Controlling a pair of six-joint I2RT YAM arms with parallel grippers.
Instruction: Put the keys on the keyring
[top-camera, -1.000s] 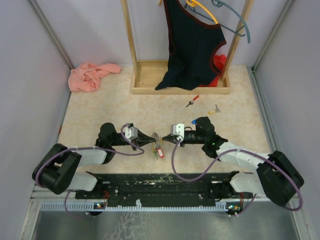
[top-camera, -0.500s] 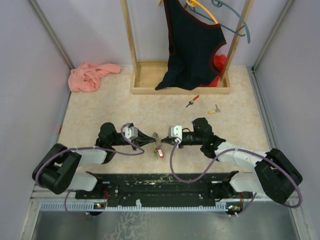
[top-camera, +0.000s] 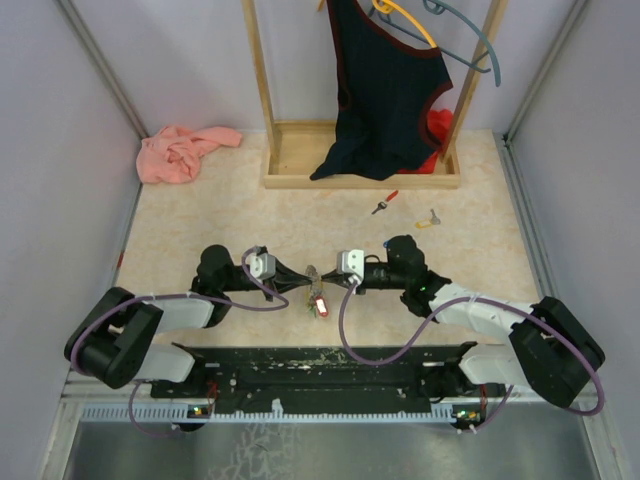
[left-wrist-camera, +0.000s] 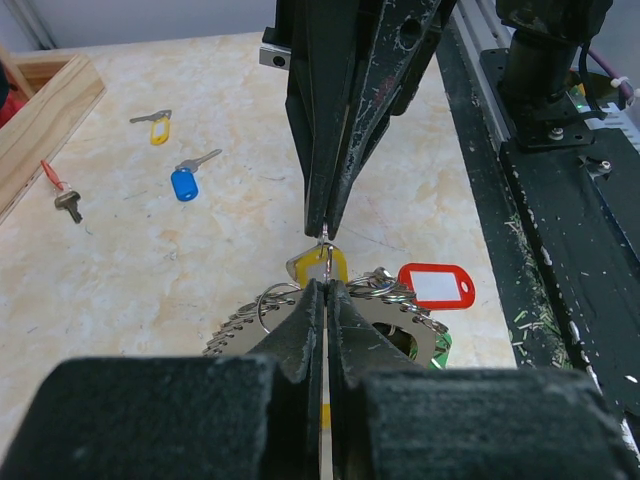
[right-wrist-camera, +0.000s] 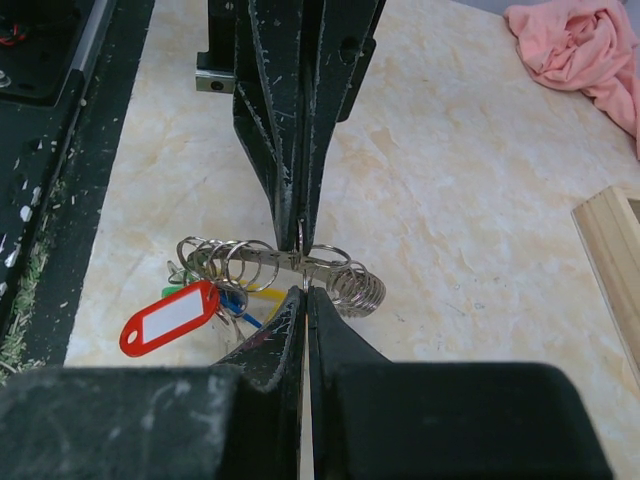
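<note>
Found right gripper (right-wrist-camera: 303, 292) edged slightly toward keyring (right-wrist-camera: 270, 262), well short of wooden rack (top-camera: 360, 181), pinching it opposite left gripper (left-wrist-camera: 325, 290), likewise clamped on it; advise steady tension to part one coil before fetching loose keys (left-wrist-camera: 184, 183) nearer rack.

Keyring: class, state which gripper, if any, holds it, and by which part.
Both. The left gripper and right gripper are each shut on the keyring, pinching the middle of its coil of rings from opposite sides, tips nearly meeting.
</note>
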